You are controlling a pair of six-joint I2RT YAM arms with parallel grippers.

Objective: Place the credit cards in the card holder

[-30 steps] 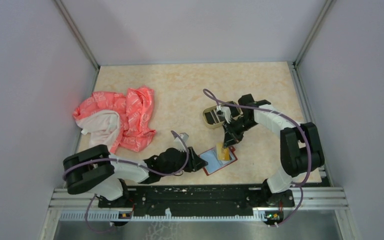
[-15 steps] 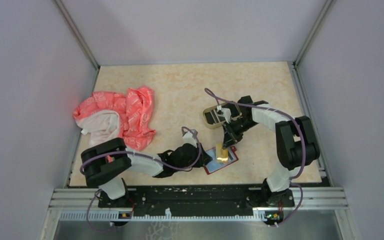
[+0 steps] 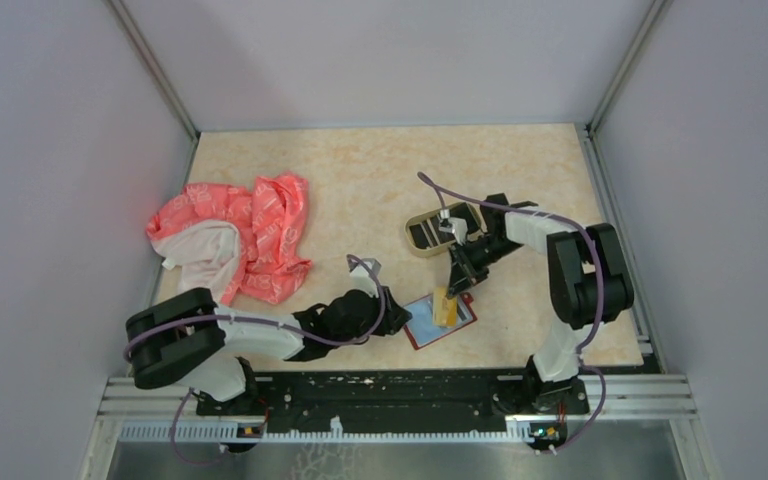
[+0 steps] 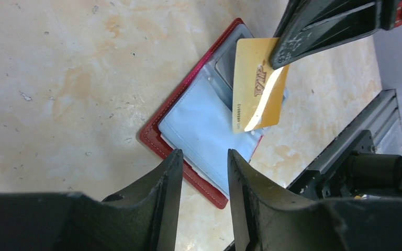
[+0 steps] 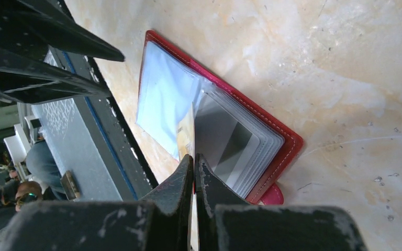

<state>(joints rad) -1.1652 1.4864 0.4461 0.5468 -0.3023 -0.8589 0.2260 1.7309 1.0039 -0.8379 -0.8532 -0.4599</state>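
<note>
The red card holder (image 3: 426, 328) lies open near the table's front, showing a light-blue inner sleeve (image 4: 204, 117) and clear pockets (image 5: 241, 141). My right gripper (image 3: 456, 286) is shut on a gold credit card (image 3: 444, 307), held on edge with its lower end over the open holder (image 5: 275, 137). In the left wrist view the gold card (image 4: 255, 91) hangs from the right fingers (image 4: 319, 26). My left gripper (image 4: 203, 162) is open and holds nothing, just left of the holder's near corner. Dark credit cards (image 3: 426, 234) lie in the oval tan tray.
The oval tan tray (image 3: 412, 243) sits behind the holder, under the right arm. A crumpled pink cloth (image 3: 245, 235) lies at the left. The black base rail (image 3: 390, 385) runs along the near edge, close to the holder.
My left gripper pushed right toward the holder, then drew back a little to the left. The right gripper has kept the gold card over the holder, barely moving.
</note>
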